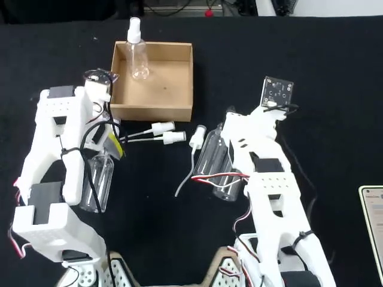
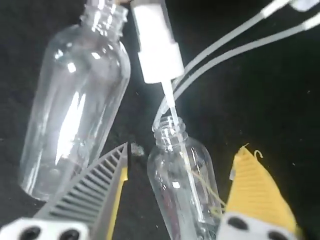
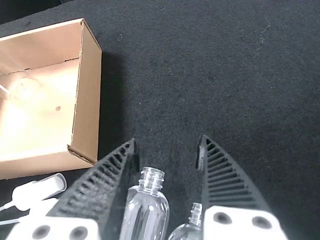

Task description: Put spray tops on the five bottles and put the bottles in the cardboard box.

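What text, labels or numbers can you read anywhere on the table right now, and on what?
No text is readable.
The white sheet at the table's right edge: lines of print, too small to read.
The brown cardboard box and the clear plastic bottles: no markings visible.

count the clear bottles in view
5: one bottle in the box, two at the left gripper, two at the right gripper; none obviously hidden.
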### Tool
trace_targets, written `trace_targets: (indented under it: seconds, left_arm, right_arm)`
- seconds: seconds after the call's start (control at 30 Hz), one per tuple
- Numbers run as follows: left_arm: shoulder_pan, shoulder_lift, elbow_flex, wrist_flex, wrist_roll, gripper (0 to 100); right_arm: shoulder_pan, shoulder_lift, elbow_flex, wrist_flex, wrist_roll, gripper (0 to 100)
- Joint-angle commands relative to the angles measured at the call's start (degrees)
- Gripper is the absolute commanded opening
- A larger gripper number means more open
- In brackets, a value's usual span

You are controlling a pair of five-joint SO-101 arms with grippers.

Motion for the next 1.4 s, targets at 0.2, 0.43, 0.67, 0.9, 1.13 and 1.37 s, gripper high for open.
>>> trace_targets:
  seconds: [0.2,0.43,0.67,0.9,1.13,1.37]
  left_arm:
    - [-3.6,-0.5,2.2,-0.8,-0.3,32]
    - [-3.3,-0.4,5.1,-2.4,-0.3,32]
    - [-3.4,0.1,8.4,-6.5,-0.4,32]
    - [-3.5,0.1,12.0,-12.8,-0.4,32]
    - [-2.9,-0.4,12.2,-13.3,-0.4,24]
    - [-1.3,-0.5,14.6,-13.0,-3.3,19]
  right_arm:
    - [0.9,-0.3,-2.7,-1.2,-0.4,19.4]
    - [0.9,-0.3,-2.7,-1.2,-0.4,19.4]
    - [0.9,-0.3,-2.7,-1.2,-0.4,19.4]
    - [0.9,-0.3,-2.7,-1.2,-0.4,19.4]
    - [1.0,-0.3,-2.7,-1.2,-0.4,19.4]
    - [1.0,-0.3,-2.7,-1.2,-0.4,19.4]
